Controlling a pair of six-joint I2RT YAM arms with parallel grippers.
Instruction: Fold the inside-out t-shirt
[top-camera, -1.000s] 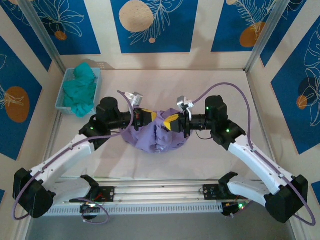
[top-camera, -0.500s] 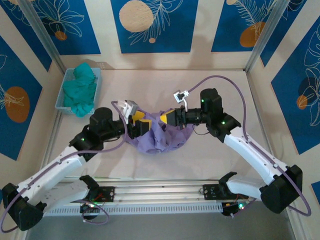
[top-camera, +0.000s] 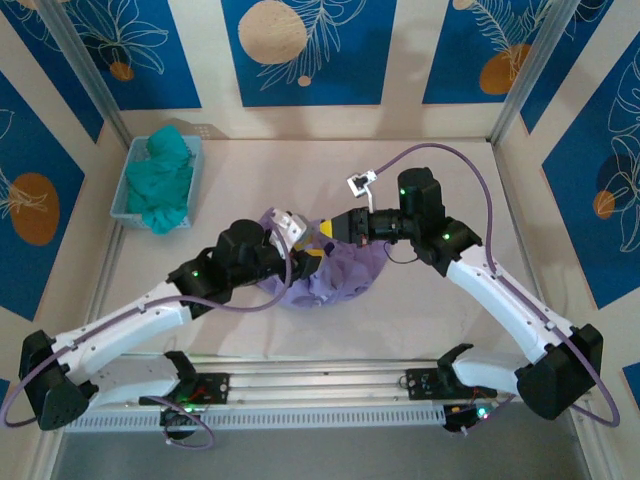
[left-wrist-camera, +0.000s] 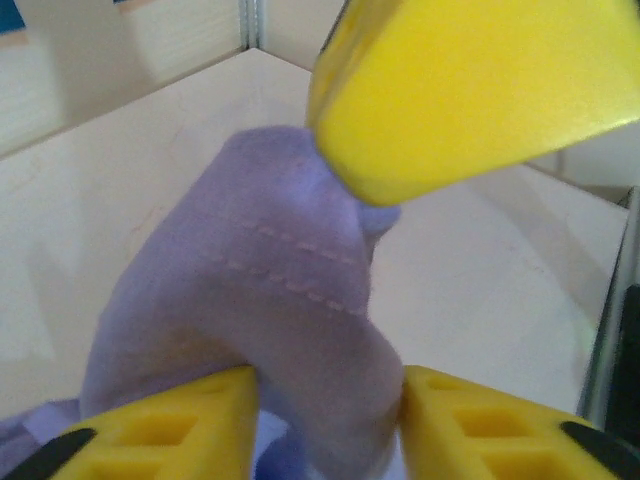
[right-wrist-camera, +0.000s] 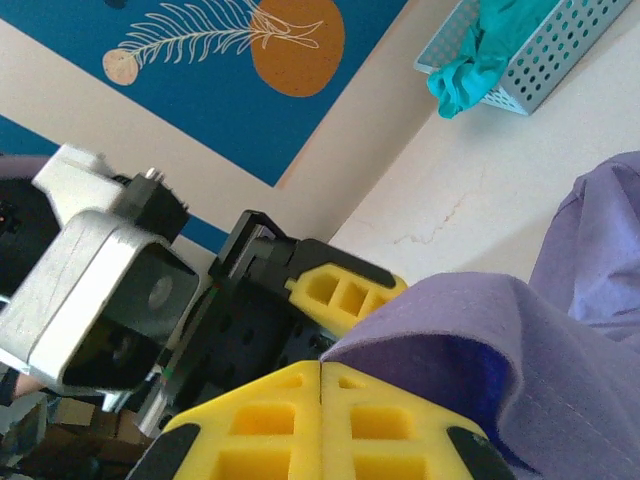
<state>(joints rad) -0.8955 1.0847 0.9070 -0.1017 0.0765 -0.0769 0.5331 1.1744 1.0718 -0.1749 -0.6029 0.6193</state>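
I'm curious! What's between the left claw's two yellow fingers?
A fold of the purple shirt fills the gap between those fingers, in the left wrist view.

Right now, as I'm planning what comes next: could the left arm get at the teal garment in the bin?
Probably not yet. The way to the teal garment in its blue bin looks free, but the left claw is closing on a fold of the lavender t-shirt and must back off it first.

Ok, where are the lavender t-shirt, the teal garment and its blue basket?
lavender t-shirt (top-camera: 345, 278), top external view, on the bunched cloth low on the heap.
teal garment (top-camera: 160, 185), top external view, on the middle of the crumpled pile.
blue basket (top-camera: 122, 190), top external view, on its left wall.
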